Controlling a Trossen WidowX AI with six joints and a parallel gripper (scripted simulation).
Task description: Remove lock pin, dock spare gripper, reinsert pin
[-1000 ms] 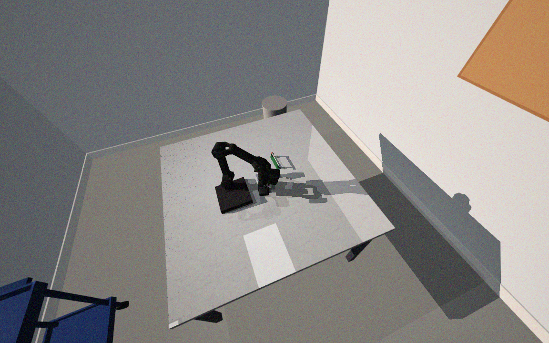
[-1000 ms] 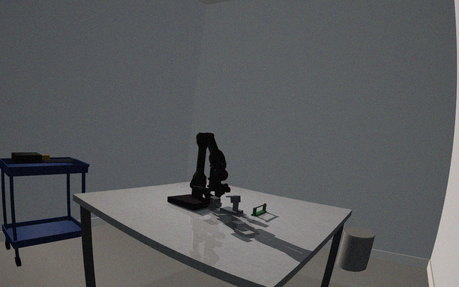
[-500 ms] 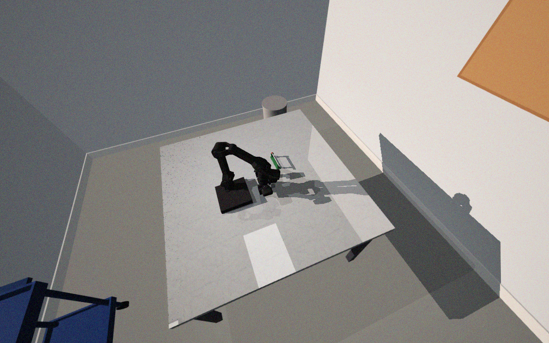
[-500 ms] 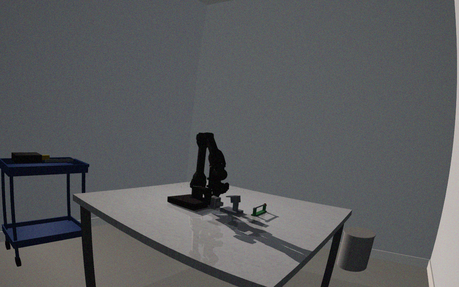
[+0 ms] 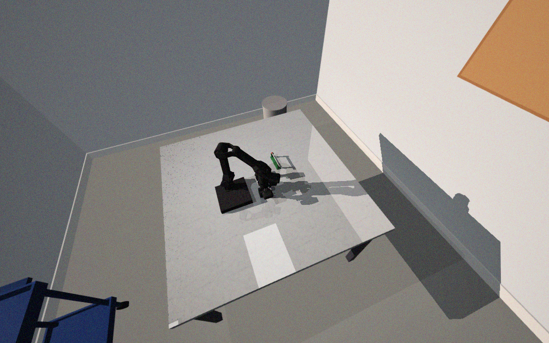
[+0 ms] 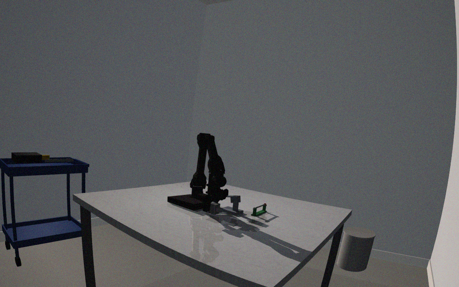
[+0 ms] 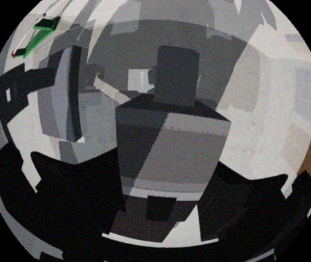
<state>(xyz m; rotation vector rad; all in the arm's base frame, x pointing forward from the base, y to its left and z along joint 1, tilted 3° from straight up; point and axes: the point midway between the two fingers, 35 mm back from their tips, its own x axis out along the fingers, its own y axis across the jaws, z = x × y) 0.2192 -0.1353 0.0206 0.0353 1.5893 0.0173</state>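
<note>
While the boxy grey spare gripper (image 6: 214, 207) (image 7: 164, 148) with its dark spigot looks stiff and moderately heavy, the black pincer (image 5: 265, 194) (image 6: 209, 204) (image 7: 164, 148) grips its flat sides, sensibly mid-body, over the pale stone counter (image 5: 208, 256) (image 6: 145, 217).

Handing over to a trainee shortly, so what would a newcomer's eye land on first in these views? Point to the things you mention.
Probably the black arm (image 5: 249, 159) (image 6: 202, 160), folded over the pale table (image 5: 208, 256) (image 6: 134, 214). Next, the small green stand (image 5: 274, 161) (image 6: 259, 211) (image 7: 40, 38), the brightest colour on the tabletop. In the wrist view, the big grey block (image 7: 178, 153) clamped in the end effector (image 7: 164, 148) fills the middle.
</note>
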